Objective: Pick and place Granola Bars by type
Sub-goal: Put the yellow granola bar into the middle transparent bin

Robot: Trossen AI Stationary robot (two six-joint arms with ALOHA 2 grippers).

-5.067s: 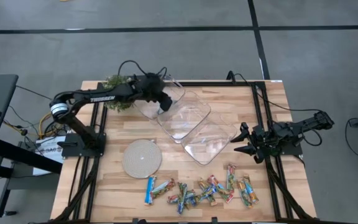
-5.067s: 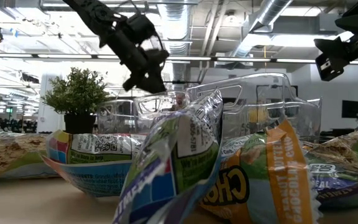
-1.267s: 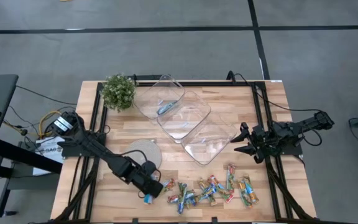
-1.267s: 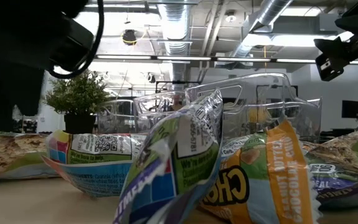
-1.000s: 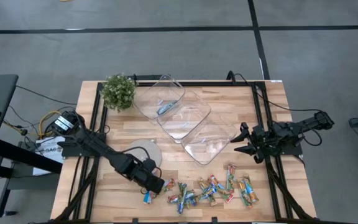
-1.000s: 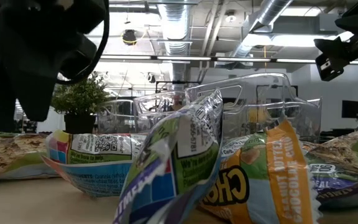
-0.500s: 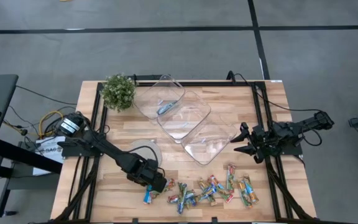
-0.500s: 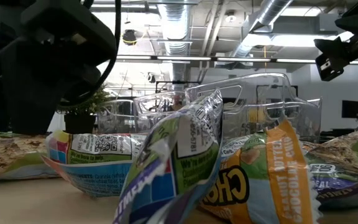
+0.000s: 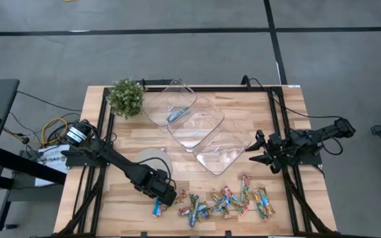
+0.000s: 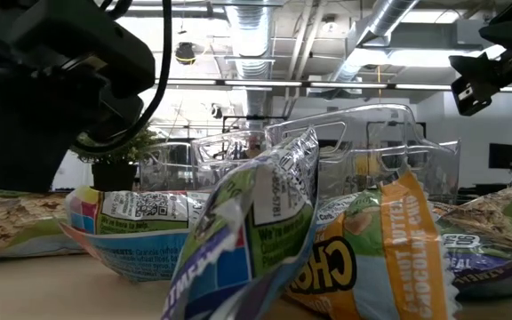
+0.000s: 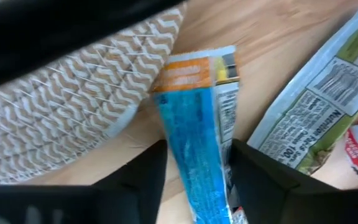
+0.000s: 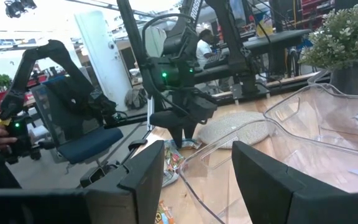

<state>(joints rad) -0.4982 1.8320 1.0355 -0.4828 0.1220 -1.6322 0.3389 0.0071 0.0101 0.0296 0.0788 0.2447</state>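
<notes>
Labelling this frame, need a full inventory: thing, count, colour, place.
Granola Bars: about a dozen, blue-and-white or green/red/orange, in a row along the table's near edge; one more blue-and-white one in the tray nearest the plant.
Blue bar: one, blue-and-white with an orange end, at the row's left end, between the left gripper's fingers.
Clear trays: three, see-through, in a diagonal line across the table's middle.
Woven disc: one, grey-beige, left of the row.
Plant: one, green, far left corner.
Left gripper: over the blue bar.
Right gripper: open, by the right edge.
</notes>
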